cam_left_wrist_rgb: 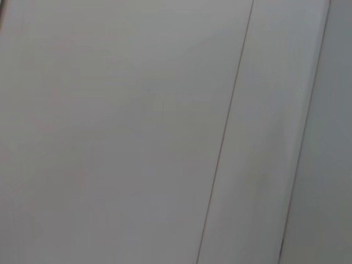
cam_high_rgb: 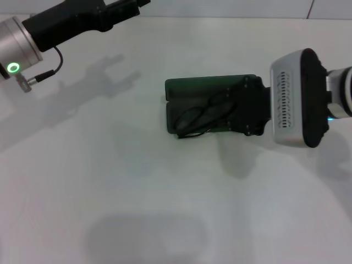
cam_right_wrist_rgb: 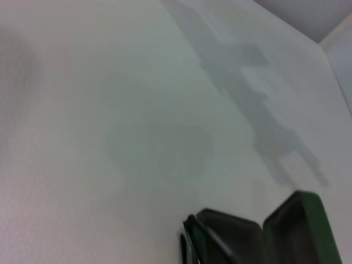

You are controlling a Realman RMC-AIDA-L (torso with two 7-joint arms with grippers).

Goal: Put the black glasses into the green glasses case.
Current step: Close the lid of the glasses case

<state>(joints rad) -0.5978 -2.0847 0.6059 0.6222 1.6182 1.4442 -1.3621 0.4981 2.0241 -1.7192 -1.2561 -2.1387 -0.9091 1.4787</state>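
Note:
The green glasses case [cam_high_rgb: 190,88] lies open in the middle of the white table. The black glasses [cam_high_rgb: 202,115] lie in the case's near half, one end sticking slightly over the case's near edge. My right gripper [cam_high_rgb: 247,107] is right over the right end of the case and the glasses; whether it grips them is hidden. In the right wrist view the open green case [cam_right_wrist_rgb: 300,225] and part of the black glasses [cam_right_wrist_rgb: 191,234] show at the edge. My left gripper [cam_high_rgb: 129,6] is raised at the far left, away from the case, its tips cut off by the frame.
The white table [cam_high_rgb: 137,192] carries nothing else. Shadows of the arms fall on it left of the case. The left wrist view shows only a pale wall [cam_left_wrist_rgb: 137,132] with seams.

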